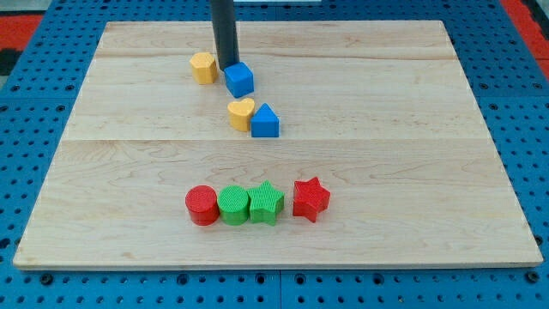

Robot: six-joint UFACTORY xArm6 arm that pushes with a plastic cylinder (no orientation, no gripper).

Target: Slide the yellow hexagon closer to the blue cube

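My tip [226, 69] stands wedged between yellow hexagon [203, 67], at nine o'clock, and blue cube [239, 79], keeping them apart; no grasping tool is in view.

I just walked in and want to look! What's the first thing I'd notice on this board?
First, the straight dark rod coming down from the view's top, its tip set between the small yellow hexagon block and the blue cube block. Next, near the view's bottom, a colourful row: red cylinder, green cylinder, green star and red star. Between them sit a yellow heart and a blue house-shaped block, touching.
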